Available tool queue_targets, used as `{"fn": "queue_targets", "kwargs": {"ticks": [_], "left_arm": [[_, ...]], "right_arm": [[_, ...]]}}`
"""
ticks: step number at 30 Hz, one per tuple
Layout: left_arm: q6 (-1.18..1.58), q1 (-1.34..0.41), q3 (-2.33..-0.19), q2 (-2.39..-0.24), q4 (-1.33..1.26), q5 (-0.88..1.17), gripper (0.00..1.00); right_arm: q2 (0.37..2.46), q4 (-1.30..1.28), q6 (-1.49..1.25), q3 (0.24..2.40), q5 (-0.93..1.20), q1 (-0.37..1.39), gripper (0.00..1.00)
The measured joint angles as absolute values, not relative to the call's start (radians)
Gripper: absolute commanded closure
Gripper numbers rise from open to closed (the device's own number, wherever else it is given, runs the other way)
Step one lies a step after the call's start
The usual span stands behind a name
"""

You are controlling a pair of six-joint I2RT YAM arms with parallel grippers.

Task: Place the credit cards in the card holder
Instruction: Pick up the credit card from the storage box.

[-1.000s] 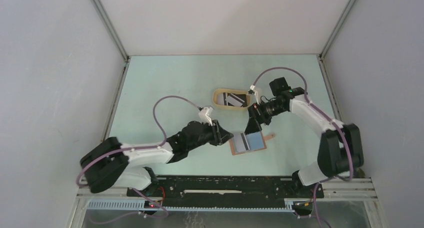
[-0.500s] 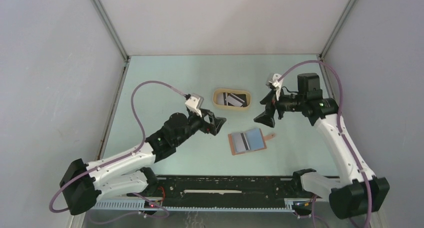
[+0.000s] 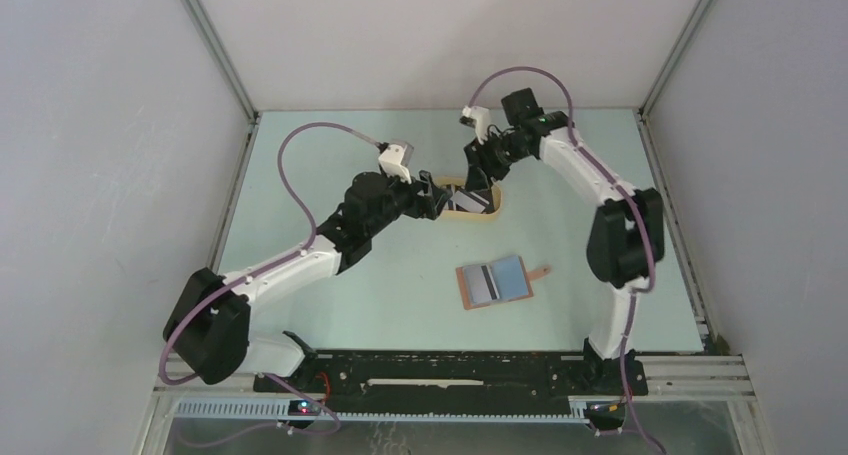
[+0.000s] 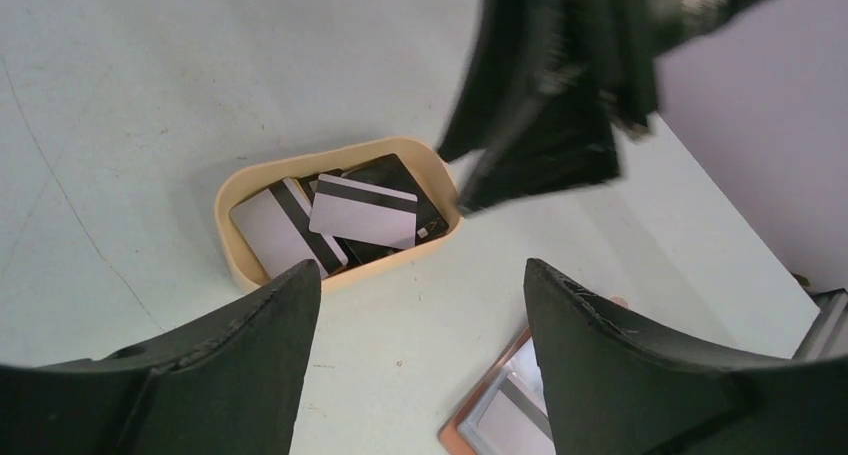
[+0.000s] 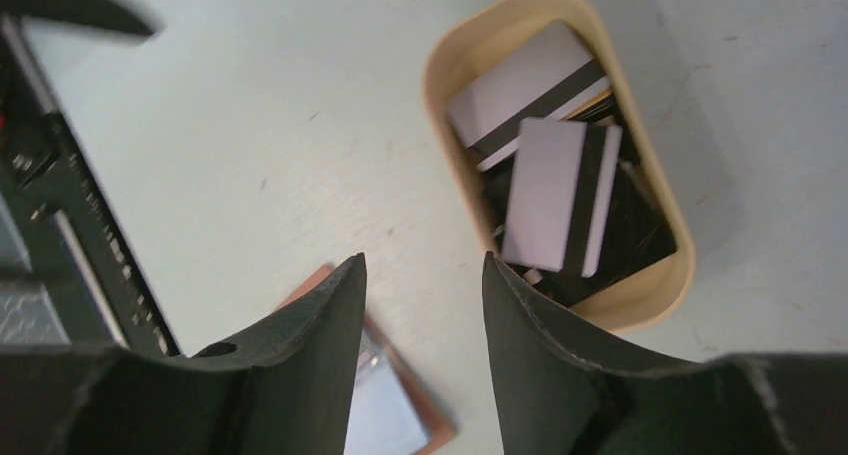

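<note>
I am hovering my left gripper [image 4: 420, 280] at the left end of the beige tray [image 5: 640, 307] and my right gripper [image 5: 422, 270] just over its far side, both with fingers spread and pinching nothing. The credit cards [image 4: 362, 213] are lying piled in the tray. The card holder [image 3: 495, 282] is lying open nearer my bases.

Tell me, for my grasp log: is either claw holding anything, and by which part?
Nothing is held; left claw and right claw are both open, empty.
</note>
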State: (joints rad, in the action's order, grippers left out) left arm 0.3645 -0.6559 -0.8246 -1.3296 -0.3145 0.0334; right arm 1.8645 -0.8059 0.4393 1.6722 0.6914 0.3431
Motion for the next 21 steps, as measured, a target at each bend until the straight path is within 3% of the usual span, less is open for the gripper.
{"fn": "queue_targets", "kwargs": {"ticks": [9,21], "left_arm": [[0.378,-0.652,-0.778,-1.345,-0.399,0.041,0.35],[0.402,-0.651,-0.716,-1.335,-0.447,0.001,0.35]], "right_arm": [[2.238,-0.939,0.384,2.041,0.559,0.347,0.42],[2.400,-1.065,0.428,2.182,0.471,0.368,0.15]]}}
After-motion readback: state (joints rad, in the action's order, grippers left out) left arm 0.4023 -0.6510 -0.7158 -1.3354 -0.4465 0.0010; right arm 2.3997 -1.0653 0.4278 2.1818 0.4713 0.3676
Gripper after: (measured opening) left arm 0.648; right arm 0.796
